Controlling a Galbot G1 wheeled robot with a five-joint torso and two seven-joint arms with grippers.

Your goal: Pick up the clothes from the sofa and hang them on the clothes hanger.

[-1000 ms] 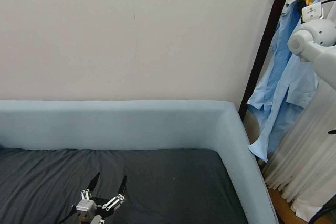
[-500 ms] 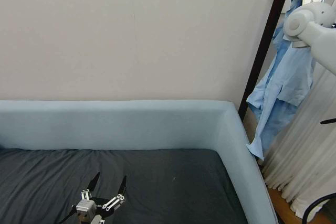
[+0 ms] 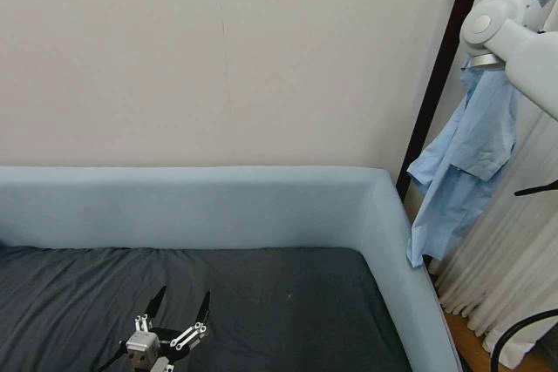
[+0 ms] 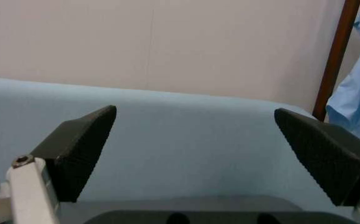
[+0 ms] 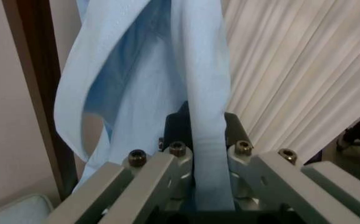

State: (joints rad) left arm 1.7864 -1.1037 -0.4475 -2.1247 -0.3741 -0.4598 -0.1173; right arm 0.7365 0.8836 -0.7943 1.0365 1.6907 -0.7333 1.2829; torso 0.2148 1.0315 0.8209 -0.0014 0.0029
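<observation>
The right gripper jaws pinch the blue shirt; the left gripper jaws spread over the sofa.

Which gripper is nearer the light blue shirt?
Right. The right gripper is shut on the light blue shirt; the left gripper hovers open over the sofa, far off.

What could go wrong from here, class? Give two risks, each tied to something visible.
The right tool pinches a narrow strip of the light blue cloth shirt, so it may slip free. The shirt hangs beside the dark wooden rack post and might snag. The left tool, open over the dark grey sofa cushion, seems too far to help.
</observation>
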